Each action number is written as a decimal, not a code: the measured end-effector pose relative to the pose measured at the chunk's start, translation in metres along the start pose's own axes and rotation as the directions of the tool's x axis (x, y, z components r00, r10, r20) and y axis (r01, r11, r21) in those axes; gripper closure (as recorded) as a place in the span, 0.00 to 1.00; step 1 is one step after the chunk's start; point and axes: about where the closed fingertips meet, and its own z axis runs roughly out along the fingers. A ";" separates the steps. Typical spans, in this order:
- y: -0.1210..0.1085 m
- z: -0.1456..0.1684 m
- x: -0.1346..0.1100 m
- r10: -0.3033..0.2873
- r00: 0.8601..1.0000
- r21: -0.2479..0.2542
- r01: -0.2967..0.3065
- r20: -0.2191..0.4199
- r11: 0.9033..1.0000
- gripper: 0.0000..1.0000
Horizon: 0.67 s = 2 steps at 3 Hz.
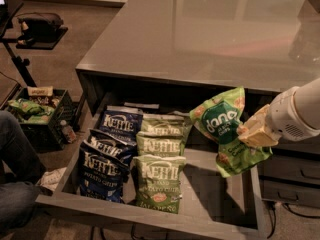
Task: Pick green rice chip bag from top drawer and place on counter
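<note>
The green rice chip bag [223, 126] hangs in the air over the right side of the open top drawer [150, 215], tilted, its dark-green round patch facing me. My gripper [251, 132] reaches in from the right on a white arm and is shut on the bag's right edge. The bag's lower end is clear of the drawer floor and its top reaches about the height of the counter's front edge. The counter [200, 34] spreads glossy and grey-brown behind and above the drawer.
Blue Kettle bags [107, 151] and olive-green Kettle bags [159, 169] lie in the drawer's left and middle. Narrower closed drawers [290, 176] sit at right under my arm. A black crate [37, 114] of snacks, a person's leg [15, 169] and a stand [20, 59] are at left.
</note>
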 end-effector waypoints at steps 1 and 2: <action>0.000 -0.001 -0.001 -0.001 1.000 0.001 0.001 0.000 1.000 1.00; -0.002 -0.014 -0.010 -0.015 1.000 0.006 0.015 -0.003 1.000 1.00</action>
